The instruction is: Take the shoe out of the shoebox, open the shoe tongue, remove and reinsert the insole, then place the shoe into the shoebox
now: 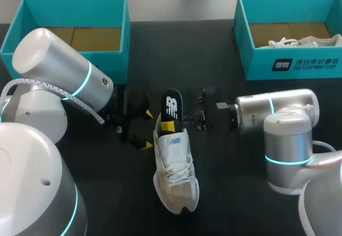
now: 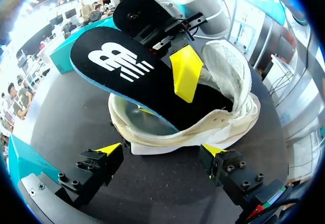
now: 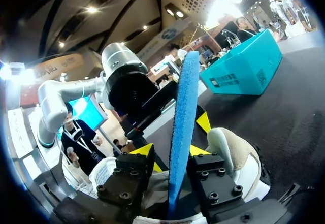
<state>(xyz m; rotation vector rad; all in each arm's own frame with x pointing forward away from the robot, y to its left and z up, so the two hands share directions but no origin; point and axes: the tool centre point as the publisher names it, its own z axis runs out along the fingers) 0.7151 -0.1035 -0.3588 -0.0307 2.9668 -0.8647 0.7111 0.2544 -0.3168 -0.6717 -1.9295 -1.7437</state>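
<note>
A white shoe [image 1: 173, 172] lies on the black table in the middle, toe toward me. Its black insole [image 1: 171, 106] with a white logo sticks up out of the heel opening, its front end still inside. My right gripper [image 1: 175, 122] comes in from the right and stands open around the insole [image 3: 184, 107]. One yellow finger [image 2: 185, 74] lies close against its blue underside, and a gap shows on the black top face. My left gripper [image 1: 145, 129] is open just left of the heel, and its fingers are both to the left of the shoe [image 2: 228, 66] without touching it.
An open teal shoebox [image 1: 126, 43] stands at the back left behind my left arm. A second teal shoebox [image 1: 256, 65] at the back right holds another white shoe [image 1: 299, 42].
</note>
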